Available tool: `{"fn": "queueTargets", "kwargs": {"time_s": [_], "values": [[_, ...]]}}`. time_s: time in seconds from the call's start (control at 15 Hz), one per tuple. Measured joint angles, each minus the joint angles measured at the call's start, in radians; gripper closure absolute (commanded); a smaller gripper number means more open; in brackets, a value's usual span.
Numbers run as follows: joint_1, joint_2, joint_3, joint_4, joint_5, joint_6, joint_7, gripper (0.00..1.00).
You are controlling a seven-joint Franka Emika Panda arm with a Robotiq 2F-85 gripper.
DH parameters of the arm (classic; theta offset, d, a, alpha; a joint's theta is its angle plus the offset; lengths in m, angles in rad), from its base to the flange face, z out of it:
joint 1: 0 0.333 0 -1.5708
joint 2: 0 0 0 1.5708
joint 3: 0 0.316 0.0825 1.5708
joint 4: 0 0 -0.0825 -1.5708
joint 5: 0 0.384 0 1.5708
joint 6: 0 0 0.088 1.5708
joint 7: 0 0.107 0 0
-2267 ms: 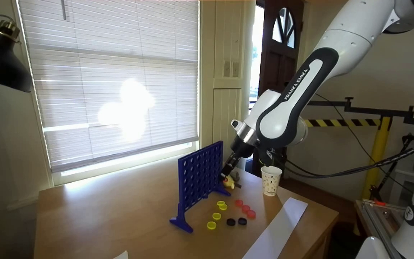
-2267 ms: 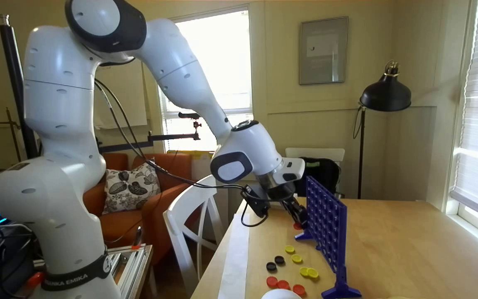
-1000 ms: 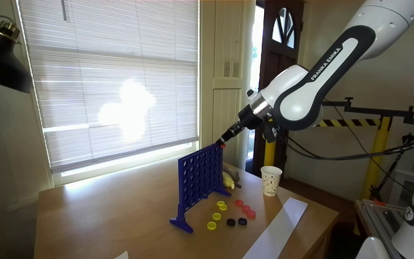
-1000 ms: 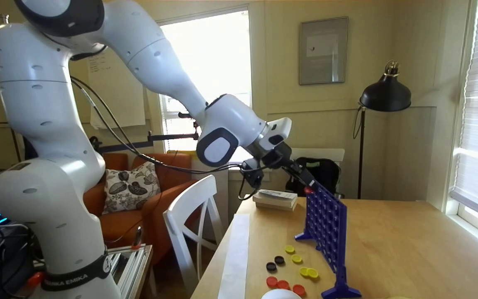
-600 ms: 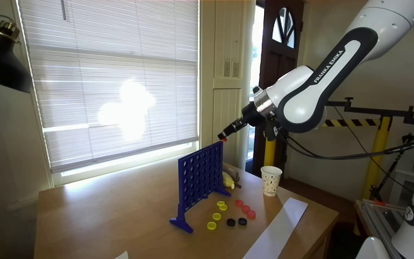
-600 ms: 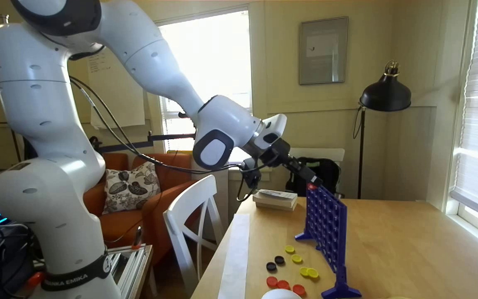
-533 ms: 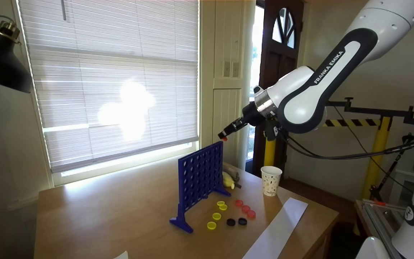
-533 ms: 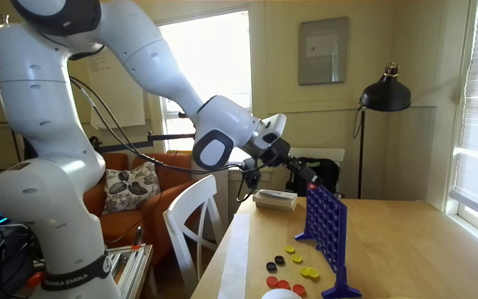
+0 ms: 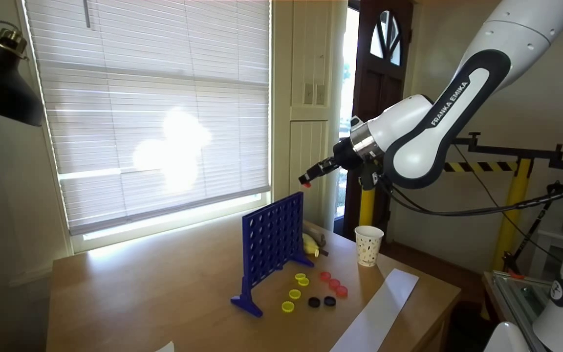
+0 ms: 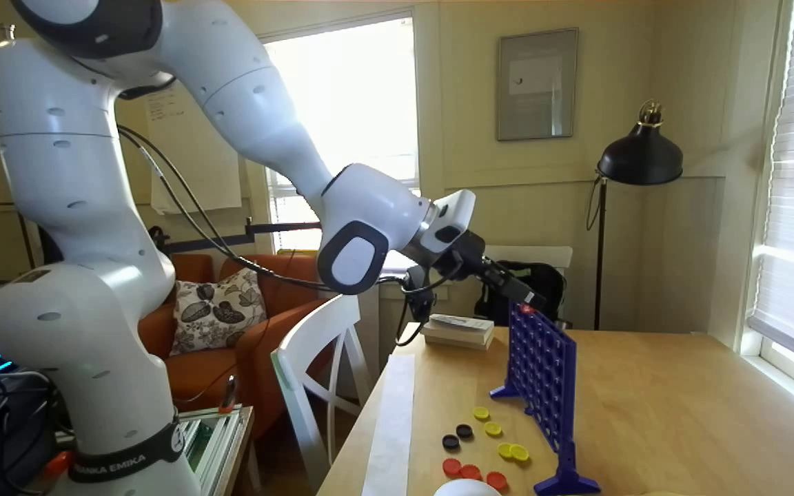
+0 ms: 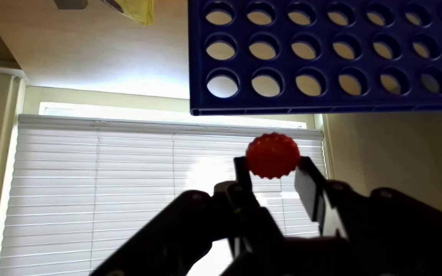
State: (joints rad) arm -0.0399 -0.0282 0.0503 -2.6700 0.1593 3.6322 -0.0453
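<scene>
- Clamping the end effector (image 11: 273, 163) on one red disc (image 11: 272, 155); confirming contact at both sides of the ribbed rim in the wrist view.
- Holding this disc near the top edge of the blue rack (image 9: 272, 233) and apart from it; showing higher than that edge in an exterior view, seemingly short of it on the side of the robot arm (image 9: 450, 105).
- Judging the step in hand: presenting the disc to the top of the rack, not yet inserting; seeing through most of the rack's holes in the wrist view.
- Judging the next move: calling for bringing the disc over the rack's top edge, squaring it to a slot, lowering, and releasing only after entry; leaving present alignment with any slot unconfirmed.
- Noting loose pieces on the bench (image 9: 164, 293), on the arm's side of the rack: finding yellow discs (image 9: 288, 306) nearest to it, black discs (image 9: 329, 301) and spare red discs (image 9: 334, 283) farther out.
- Recording a speckled cup (image 9: 369, 246) and a white strip (image 9: 378, 311) well apart from the rack, on that same side; finding a yellow item (image 9: 309, 245), partly hidden, beside one rack end.
</scene>
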Motion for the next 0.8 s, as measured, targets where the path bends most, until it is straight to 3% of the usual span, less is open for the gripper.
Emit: {"fn": "queueTargets", "kwargs": {"time_s": [0.47, 0.8], "values": [[-0.024, 0.070, -0.045, 0.000, -0.203, 0.114, 0.179, 0.90], [-0.056, 0.120, -0.064, 0.001, -0.284, 0.194, 0.221, 0.90]]}}
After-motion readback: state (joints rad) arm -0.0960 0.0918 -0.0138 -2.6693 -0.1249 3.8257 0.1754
